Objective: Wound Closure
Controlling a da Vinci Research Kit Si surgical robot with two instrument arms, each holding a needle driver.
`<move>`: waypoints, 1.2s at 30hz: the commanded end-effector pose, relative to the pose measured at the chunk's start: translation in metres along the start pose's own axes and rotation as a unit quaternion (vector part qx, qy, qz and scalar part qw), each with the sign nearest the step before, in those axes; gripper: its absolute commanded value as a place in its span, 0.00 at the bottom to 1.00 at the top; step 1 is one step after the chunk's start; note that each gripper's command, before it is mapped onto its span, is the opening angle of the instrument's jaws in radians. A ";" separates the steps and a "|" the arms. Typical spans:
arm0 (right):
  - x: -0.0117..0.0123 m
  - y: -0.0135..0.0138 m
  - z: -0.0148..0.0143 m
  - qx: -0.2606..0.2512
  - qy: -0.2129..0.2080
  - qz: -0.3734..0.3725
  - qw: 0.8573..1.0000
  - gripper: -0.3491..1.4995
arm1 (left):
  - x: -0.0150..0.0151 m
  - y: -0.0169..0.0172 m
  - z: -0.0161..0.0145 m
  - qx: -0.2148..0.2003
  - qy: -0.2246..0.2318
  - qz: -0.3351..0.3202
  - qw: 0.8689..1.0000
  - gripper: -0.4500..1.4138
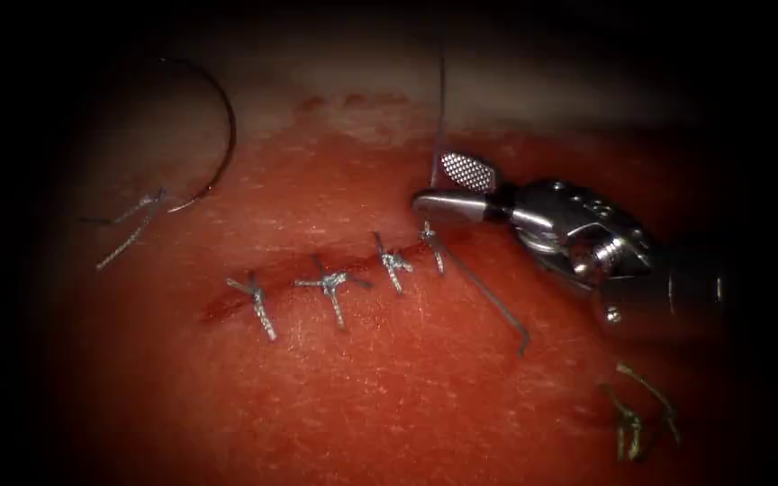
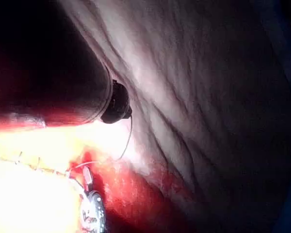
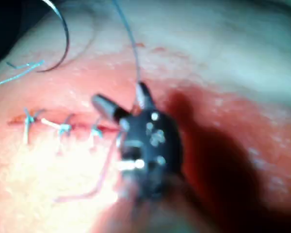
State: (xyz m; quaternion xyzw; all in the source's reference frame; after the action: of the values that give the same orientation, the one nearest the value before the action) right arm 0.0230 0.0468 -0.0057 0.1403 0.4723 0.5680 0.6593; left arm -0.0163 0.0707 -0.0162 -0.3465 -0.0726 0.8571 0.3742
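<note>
My shiny right claw [image 1: 432, 184] is spread at the thin grey thread [image 1: 440, 108] over the 4th knot. The curved dark needle [image 1: 218, 135] lies far left, out of the red tissue [image 1: 389, 396]. I think looping the thread around my right claw comes next, to tie the knot.

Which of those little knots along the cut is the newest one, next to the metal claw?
Find the cut running across the red tissue, crossed by four knots. Follow it to its right end, under the open right claw. That stitch alone has long thread rising from it between the jaws.

No readable text, labels, brands, numbers or signs anywhere
</note>
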 end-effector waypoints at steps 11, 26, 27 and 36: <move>0.0000 -0.0006 0.0030 -0.030 -0.013 -0.067 0.997 0.98 | 0.0018 0.0018 -0.0012 -0.011 0.022 0.010 1.000 0.05; 0.0001 -0.0020 0.0063 -0.048 -0.004 -0.077 0.996 0.99 | 0.0038 0.0049 -0.0034 -0.024 0.039 0.019 0.999 0.05; 0.0001 -0.0021 0.0064 -0.047 -0.004 -0.080 0.996 0.99 | 0.0038 0.0049 -0.0034 -0.024 0.039 0.022 0.999 0.05; -0.0009 -0.0030 0.0084 -0.048 -0.005 -0.099 0.994 0.99 | 0.0041 0.0054 -0.0036 -0.025 0.040 0.023 0.999 0.05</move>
State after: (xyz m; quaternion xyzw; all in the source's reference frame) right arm 0.0309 0.0484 -0.0035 0.0620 0.4513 0.5218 0.7212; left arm -0.0188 0.0690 -0.0240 -0.3912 -0.0708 0.8497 0.3464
